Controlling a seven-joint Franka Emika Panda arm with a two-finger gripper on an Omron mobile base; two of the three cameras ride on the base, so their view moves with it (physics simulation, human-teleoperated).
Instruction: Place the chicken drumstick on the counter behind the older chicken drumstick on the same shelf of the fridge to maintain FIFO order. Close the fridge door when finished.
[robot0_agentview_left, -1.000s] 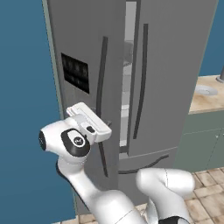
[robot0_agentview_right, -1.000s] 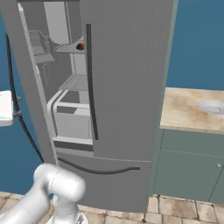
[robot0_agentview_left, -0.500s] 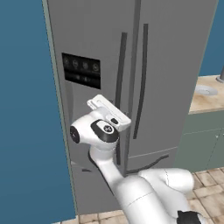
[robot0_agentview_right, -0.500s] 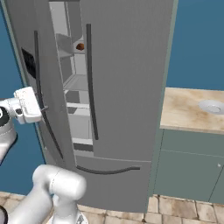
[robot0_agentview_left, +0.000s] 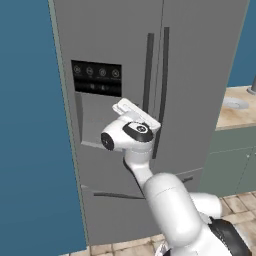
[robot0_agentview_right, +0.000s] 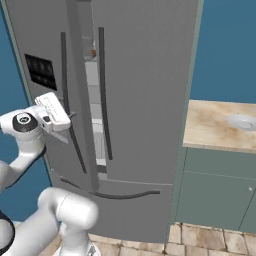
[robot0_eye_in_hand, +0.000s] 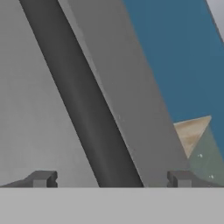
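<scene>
The fridge door with the black dispenser panel stands almost shut, and only a narrow gap shows pale shelves inside. A small brown bit, perhaps a chicken drumstick, peeks out high in that gap. My gripper is open against the door's front. Its dark vertical handle runs between the two spread fingertips. In the base views my white hand rests beside that handle. The plain door is shut.
The beige counter with grey-green cabinets lies right of the fridge and carries a pale round dish. A blue wall rises on the left. The bottom drawer has a curved dark handle.
The dispenser door has swung from wide open to nearly shut, with my hand moving along on it. The view into the shelves has shrunk to a thin gap.
</scene>
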